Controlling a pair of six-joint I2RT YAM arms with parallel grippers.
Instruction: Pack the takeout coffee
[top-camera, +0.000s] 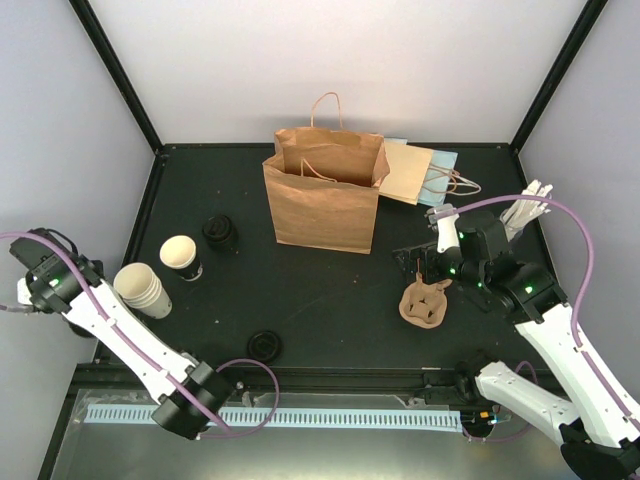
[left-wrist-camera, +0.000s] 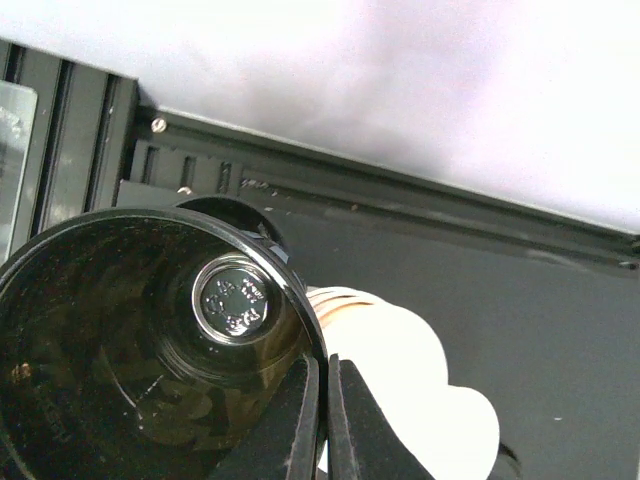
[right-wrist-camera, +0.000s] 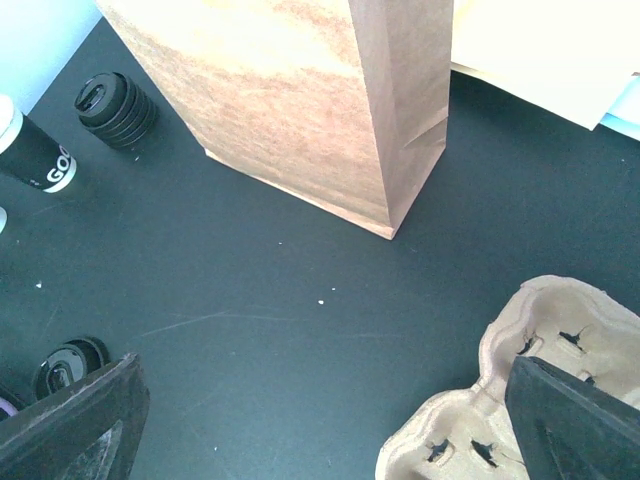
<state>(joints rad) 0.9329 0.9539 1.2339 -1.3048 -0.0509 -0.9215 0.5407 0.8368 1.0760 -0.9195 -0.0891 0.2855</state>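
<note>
One takeout coffee cup (top-camera: 181, 257), cream with a black sleeve, stands upright at the left of the table; it also shows at the left edge of the right wrist view, cup (right-wrist-camera: 33, 156). My left gripper (top-camera: 58, 282) is at the far left edge, shut (left-wrist-camera: 327, 362) on the rim of a shiny dark plastic cup. Just beyond it lies a stack of cream paper cups (left-wrist-camera: 400, 370), tilted on the table (top-camera: 143, 290). My right gripper (top-camera: 414, 264) hangs open (right-wrist-camera: 330, 430) over bare table, beside the brown pulp carrier (right-wrist-camera: 540, 390).
An open brown paper bag (top-camera: 322, 190) stands at the back centre, with a second bag (top-camera: 412, 172) lying flat behind it. A stack of black lids (top-camera: 220, 231) sits near the cup. A single lid (top-camera: 264, 345) lies at the front. The carrier (top-camera: 425, 302) lies right of centre.
</note>
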